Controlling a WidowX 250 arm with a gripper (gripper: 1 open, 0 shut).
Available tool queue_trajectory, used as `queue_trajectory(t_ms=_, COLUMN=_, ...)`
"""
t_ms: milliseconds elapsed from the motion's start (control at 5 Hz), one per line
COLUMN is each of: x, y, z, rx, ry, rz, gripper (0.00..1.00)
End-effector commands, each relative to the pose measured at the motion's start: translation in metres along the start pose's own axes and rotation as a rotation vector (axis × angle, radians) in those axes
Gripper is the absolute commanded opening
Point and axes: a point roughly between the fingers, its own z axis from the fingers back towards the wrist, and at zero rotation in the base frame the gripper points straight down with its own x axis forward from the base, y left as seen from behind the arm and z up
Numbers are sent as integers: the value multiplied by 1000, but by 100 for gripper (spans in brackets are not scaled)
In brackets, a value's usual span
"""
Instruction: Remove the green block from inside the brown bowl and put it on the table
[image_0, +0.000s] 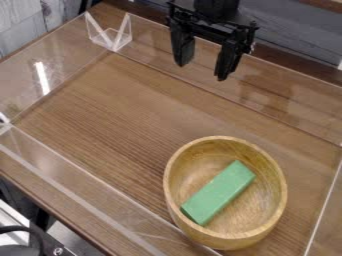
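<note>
While the green block (218, 192) lies slantwise inside the brown bowl (226, 150) at the counter's (120, 110) near corner, the empty claw (210, 55) hangs spread apart far behind; it should probably straddle the block's narrow width.

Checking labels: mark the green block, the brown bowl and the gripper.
green block (218, 193): camera view, middle of its top face.
brown bowl (179, 165): camera view, left part of the rim.
gripper (201, 57): camera view, gap between the open fingertips.
</note>
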Motion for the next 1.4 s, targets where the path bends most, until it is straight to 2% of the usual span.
queue_trajectory(t_ms=0, x=-14, y=-16, z=-13, rx=-5, ry=28, rz=-52, gripper=100)
queue_trajectory(t_ms=200, x=-39, y=-41, z=-36, rx=-8, ry=74, rz=-121, gripper=100)
queue_trajectory(t_ms=400, x=-51, y=-65, z=-51, rx=-2, ry=59, rz=-158, gripper=100)
queue_trajectory(t_ms=800, x=-61, y=-85, z=-74, rx=-10, ry=21, rz=-206, gripper=100)
queue_trajectory(t_ms=1200, x=-61, y=-84, z=-78, rx=-34, ry=2, rz=-209, gripper=100)
